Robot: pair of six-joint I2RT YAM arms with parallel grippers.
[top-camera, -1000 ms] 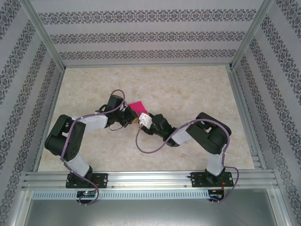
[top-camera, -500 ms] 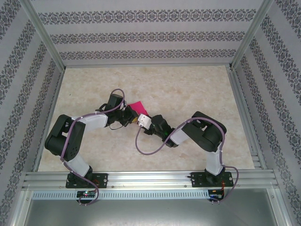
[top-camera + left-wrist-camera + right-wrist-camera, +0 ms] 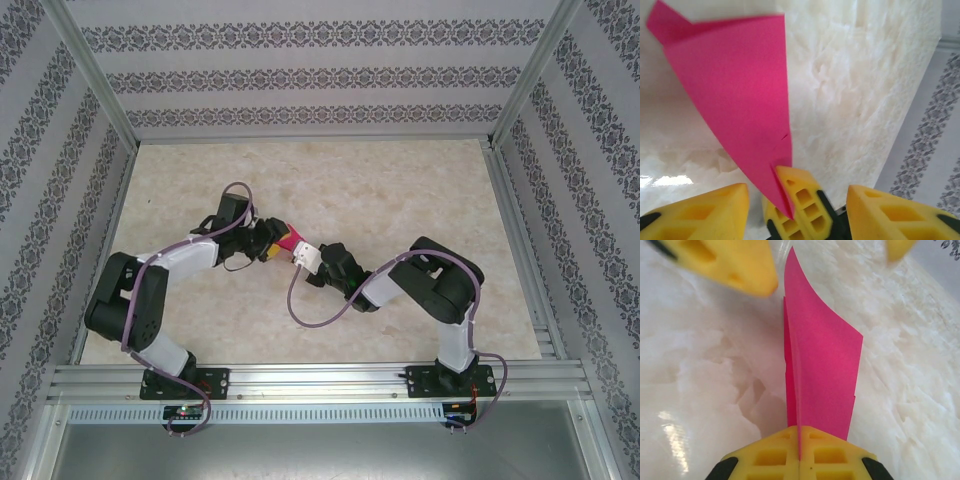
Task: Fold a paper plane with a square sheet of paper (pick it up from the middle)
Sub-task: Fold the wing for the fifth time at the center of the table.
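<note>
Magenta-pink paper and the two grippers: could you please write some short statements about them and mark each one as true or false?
1. The right gripper is shut on one end of the folded magenta-pink sheet of paper. True.
2. The left gripper is clamped on the paper. False: its jaws stand wide apart, one on each side of the paper's tip.
3. The paper lies flat and unfolded on the table. False: it is folded into layers and held by one end.
4. The two grippers meet over the pale marble-patterned table top. True.
</note>
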